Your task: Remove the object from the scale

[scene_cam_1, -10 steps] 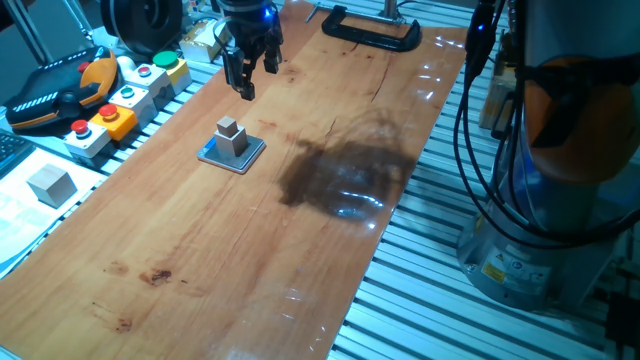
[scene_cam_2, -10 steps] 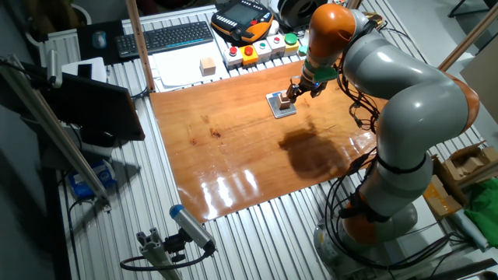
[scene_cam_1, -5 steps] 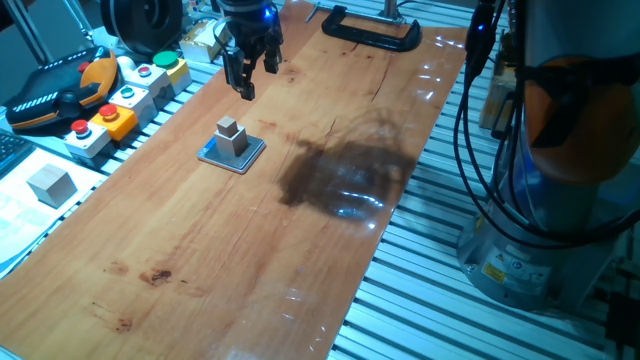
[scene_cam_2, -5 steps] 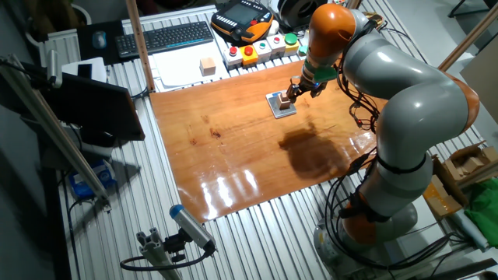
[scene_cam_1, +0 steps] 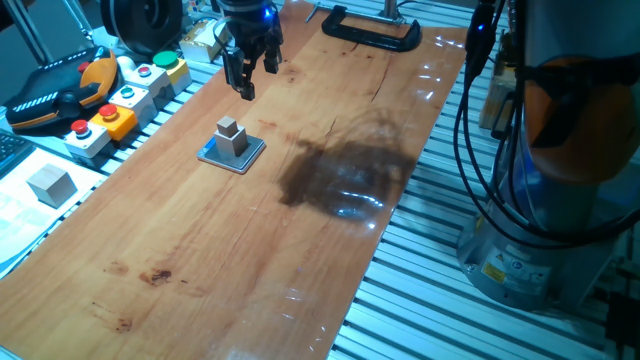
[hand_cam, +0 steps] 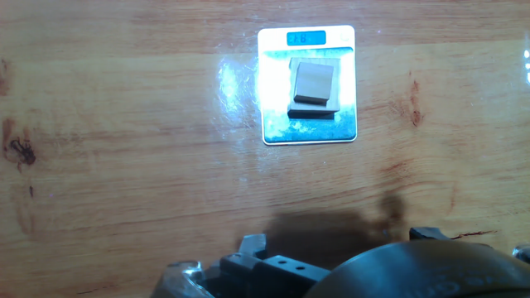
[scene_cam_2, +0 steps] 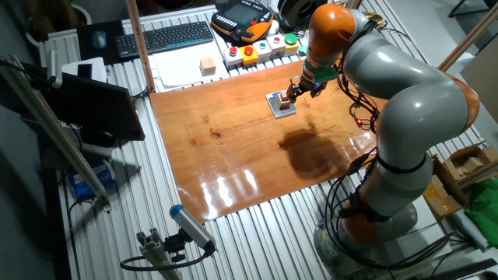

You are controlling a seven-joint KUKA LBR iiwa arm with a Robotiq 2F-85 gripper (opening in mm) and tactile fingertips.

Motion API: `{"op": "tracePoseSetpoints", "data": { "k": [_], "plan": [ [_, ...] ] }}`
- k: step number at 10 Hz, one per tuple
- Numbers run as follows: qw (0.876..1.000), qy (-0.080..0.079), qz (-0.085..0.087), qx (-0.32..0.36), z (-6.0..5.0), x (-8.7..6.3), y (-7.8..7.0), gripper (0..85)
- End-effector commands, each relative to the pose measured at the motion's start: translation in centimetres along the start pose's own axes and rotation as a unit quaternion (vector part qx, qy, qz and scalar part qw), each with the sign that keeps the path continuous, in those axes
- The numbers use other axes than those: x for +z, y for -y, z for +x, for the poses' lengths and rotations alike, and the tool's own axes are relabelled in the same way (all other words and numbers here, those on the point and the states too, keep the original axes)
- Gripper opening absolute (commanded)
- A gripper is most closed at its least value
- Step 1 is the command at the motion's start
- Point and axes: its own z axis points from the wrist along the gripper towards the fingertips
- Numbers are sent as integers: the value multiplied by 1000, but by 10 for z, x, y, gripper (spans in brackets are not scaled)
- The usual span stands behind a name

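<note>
On the far left of one fixed view a loose grey cube [scene_cam_1: 50, 184] lies on white paper off the wooden counter [scene_cam_1: 300, 230], well apart from the work. Next along come the button boxes [scene_cam_1: 125, 95] with red, yellow and green caps, lined up just beside the counter's edge. Right of them the end effector [scene_cam_1: 247, 72] hangs above the board, its dark fingers pointing down with a visible gap between them and nothing held; it is near the scale but clear of it, off to the side rather than directly above.

The scale [scene_cam_1: 232, 153] lies flat on the counter just below and in front of the end effector, a thin square pad with a light blue rim. The small block [scene_cam_1: 232, 136] sits on a larger block on the scale, upright and roughly centred. In the hand view the scale [hand_cam: 308, 85] shows near the top of the frame with its lit display at the far edge, and the blocks lie square on the pad, slightly towards the display.

Further right a black clamp [scene_cam_1: 371, 33] rests at the far end of the board, then the arm's base and cables stand beside the counter.

The block looks like a rigid little cube, most likely light, with flat matte faces that should not slip much. The sensible hold is across two opposite side faces, above the pad's surface, lifting straight up so the thin scale is not dragged or tipped
</note>
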Motion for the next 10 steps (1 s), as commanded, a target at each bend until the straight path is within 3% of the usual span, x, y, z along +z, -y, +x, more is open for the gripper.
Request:
{"op": "tracePoseSetpoints", "data": {
  "k": [1,10],
  "plan": [
    [1000,5,22,-21,0,-1,0,7],
    [1000,4,23,-18,-5,5,-4,7]
  ]
}}
